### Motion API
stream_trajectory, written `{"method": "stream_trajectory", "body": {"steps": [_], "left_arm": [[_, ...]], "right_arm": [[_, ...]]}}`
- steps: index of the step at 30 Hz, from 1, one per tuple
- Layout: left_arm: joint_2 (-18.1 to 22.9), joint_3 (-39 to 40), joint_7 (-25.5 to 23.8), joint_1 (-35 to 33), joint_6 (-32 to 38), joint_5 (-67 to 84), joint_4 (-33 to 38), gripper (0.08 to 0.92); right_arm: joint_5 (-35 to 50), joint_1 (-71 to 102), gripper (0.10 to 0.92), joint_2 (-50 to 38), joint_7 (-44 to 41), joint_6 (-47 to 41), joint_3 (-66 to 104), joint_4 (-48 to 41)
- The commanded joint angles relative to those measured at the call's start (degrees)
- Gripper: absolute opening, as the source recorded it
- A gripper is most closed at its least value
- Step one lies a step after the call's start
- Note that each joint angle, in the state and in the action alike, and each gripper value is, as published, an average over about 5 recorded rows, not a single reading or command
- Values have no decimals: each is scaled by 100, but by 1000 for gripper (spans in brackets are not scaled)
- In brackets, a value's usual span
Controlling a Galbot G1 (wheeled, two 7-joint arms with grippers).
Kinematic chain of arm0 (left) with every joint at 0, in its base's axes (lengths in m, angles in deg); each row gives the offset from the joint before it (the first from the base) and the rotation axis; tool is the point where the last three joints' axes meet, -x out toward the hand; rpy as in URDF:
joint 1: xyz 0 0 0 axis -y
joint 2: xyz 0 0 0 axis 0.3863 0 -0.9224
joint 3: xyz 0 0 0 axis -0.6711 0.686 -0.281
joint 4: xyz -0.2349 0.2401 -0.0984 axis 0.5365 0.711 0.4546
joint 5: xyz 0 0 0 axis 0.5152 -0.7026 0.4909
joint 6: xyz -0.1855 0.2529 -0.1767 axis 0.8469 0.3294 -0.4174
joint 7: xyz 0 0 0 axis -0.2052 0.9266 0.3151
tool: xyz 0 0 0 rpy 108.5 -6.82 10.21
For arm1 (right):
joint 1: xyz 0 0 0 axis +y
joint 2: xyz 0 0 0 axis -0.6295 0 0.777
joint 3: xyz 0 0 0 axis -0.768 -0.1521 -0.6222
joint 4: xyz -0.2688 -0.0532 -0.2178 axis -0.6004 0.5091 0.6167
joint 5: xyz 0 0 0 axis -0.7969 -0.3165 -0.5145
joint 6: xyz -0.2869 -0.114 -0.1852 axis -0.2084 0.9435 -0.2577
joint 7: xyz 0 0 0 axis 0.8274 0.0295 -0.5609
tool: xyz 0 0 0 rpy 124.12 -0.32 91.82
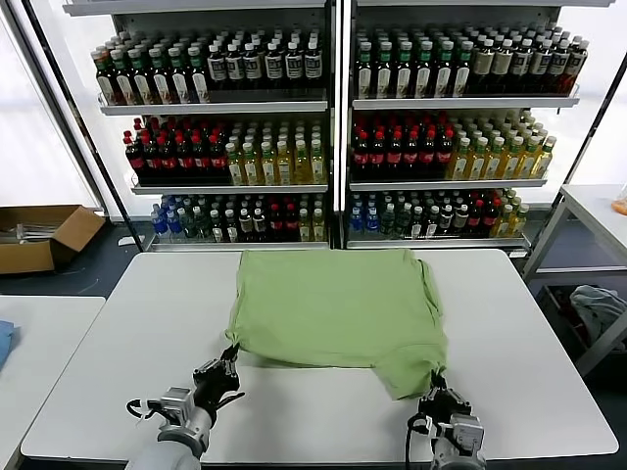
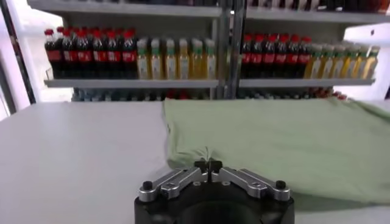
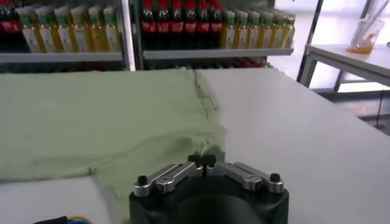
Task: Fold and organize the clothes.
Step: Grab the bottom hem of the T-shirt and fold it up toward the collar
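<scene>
I have both grippers pinching the shirt's (image 1: 338, 311) near edge: left gripper (image 1: 231, 357) on the near-left corner, right gripper (image 1: 436, 384) on the near-right flap (each equally close). The shirt lies mid-table (image 1: 529, 333), stretching away from me, long axis left-right, so I'd fold toward the far edge.

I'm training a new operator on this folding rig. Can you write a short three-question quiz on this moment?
1. True or false: both grippers are shut on the green shirt.
2. Which edge does the left gripper pinch? A) near edge B) far edge
3. Fill in: the shirt lies on the white ____.

Key
1. True; the right gripper pinches the near hem too.
2. A
3. table
</scene>
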State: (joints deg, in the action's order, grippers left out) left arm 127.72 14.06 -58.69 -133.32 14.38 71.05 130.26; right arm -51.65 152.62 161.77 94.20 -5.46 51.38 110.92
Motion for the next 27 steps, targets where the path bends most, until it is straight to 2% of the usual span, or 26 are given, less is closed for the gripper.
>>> {"method": "stream_trajectory", "body": {"steps": [1, 15, 27], "left_arm": [[-49, 58, 47, 446, 483, 354, -246, 85], [-186, 40, 243, 1414, 697, 620, -1356, 84], [-214, 206, 234, 1971, 688, 584, -2085, 84]], "right_arm": [[6, -630, 107, -3, -84, 31, 56, -97], [-256, -1780, 107, 263, -15, 62, -62, -1172], [-387, -2686, 107, 343, -116, 51, -144, -2104]]}}
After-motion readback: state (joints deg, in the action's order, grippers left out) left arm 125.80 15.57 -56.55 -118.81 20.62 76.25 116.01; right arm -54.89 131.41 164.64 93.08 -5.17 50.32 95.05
